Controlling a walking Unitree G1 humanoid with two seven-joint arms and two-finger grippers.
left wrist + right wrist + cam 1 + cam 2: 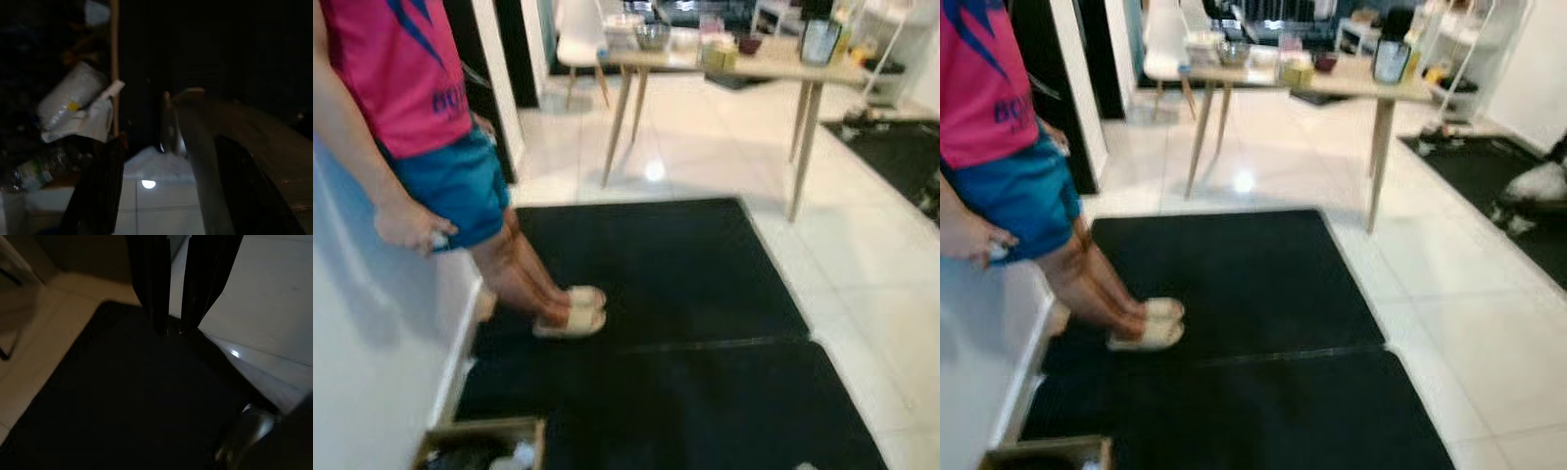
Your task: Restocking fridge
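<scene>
The stock I have to restock from sits in a cardboard box [480,446] on the floor at my lower left, against the white wall. My left wrist view looks into it, though it is dark: a pale plastic-wrapped packet [73,100] and what may be a bottle [32,174] among the clutter. The rest I cannot make out.

My left tool [161,196] hangs near the box, holding nothing that I can see, its dark fingers spread well apart. My right tool [176,289] hangs over the black mat [685,323], its two fingers nearly together with a thin gap between them and nothing in it.

A person [421,117] in a pink shirt and blue shorts stands on the mat just beside the wall, hands hanging at their sides, sandals [570,311] on the mat. Further off, a wooden bench [764,61] carries bowls and containers.

I judge I am between picks: no item is in hand and I am looking out across the room. The next move calls for bending toward the box, lining the left tool over the packet, and keeping clear of the person's legs.
</scene>
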